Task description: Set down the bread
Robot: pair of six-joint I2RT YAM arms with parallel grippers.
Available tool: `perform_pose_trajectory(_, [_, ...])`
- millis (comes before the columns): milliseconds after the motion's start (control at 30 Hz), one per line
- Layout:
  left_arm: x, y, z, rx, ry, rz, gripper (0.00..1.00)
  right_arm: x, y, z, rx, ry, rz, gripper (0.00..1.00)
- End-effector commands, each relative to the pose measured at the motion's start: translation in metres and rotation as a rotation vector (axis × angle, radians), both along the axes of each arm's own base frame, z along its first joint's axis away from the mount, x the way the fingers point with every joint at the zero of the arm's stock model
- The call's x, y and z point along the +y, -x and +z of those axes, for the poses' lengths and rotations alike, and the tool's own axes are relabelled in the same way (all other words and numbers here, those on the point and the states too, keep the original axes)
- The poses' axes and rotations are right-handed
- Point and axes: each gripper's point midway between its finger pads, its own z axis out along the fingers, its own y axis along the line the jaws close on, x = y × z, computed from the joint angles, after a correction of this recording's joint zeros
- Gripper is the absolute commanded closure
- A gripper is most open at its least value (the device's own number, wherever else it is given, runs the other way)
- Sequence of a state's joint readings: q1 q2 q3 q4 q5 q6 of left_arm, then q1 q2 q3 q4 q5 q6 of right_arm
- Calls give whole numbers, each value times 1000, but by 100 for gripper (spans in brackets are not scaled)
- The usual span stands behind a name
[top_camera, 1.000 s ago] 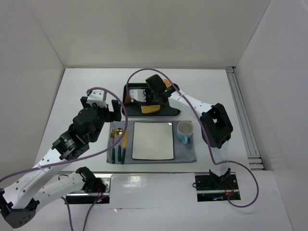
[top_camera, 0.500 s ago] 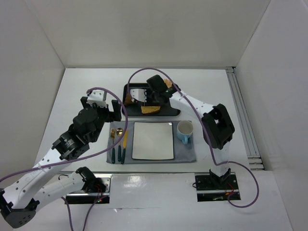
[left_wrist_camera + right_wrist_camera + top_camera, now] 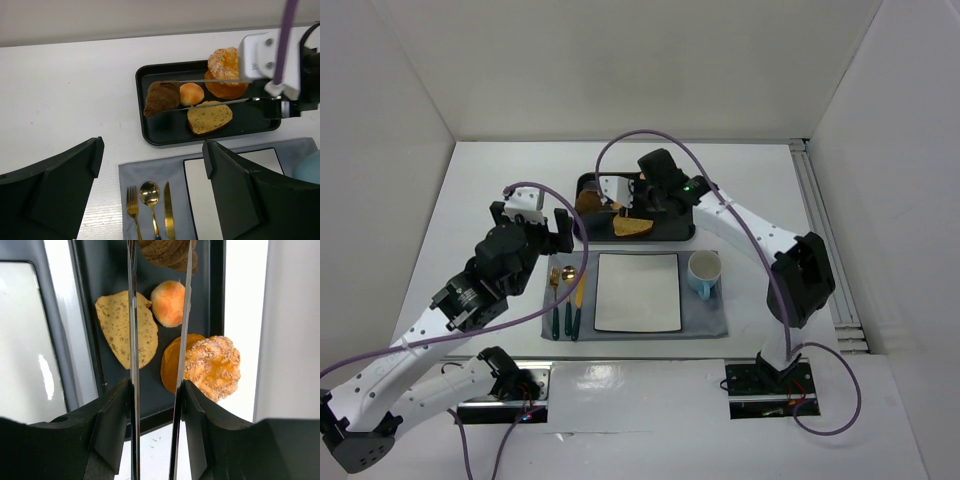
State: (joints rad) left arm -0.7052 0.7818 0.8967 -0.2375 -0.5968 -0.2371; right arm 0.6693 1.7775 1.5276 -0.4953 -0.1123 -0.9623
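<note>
The bread [image 3: 161, 97] is a dark brown ridged croissant at the left end of the black tray [image 3: 165, 131]. It also shows in the top view [image 3: 588, 201] and at the top of the right wrist view [image 3: 167, 252]. My right gripper [image 3: 160, 246] carries two long thin metal blades, and these are shut on the bread from both sides. I cannot tell whether the bread is off the tray floor. My left gripper [image 3: 150, 190] is open and empty, hovering by the left end of the tray.
The tray [image 3: 665, 233] also holds a pale toast slice [image 3: 210, 117], a small round orange bun [image 3: 191, 94] and a large sugared bun [image 3: 225, 70]. In front lies a grey placemat with a white square plate [image 3: 638, 292], a blue cup [image 3: 705, 272] and gold cutlery [image 3: 565, 295].
My right wrist has drawn back a little to the right and its elbow has swung outward. The bread stays between the blades at the tray's left end. The left arm is still.
</note>
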Motion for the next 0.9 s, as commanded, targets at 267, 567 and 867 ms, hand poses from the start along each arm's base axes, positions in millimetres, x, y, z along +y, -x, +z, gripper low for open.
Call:
perform_pose_trajectory(267, [-1,-3,12,-44,26,1,1,-26,105,66,126,-153,146,100])
perform_pose_trajectory(567, [-5,-8,4,-20,5,1,1,-89,173,39,181,-99,178,100])
perform_pose_trajectory(867, [-9,-13,-4,2,-14,1,1,-111,207,6,281,-49,175,100])
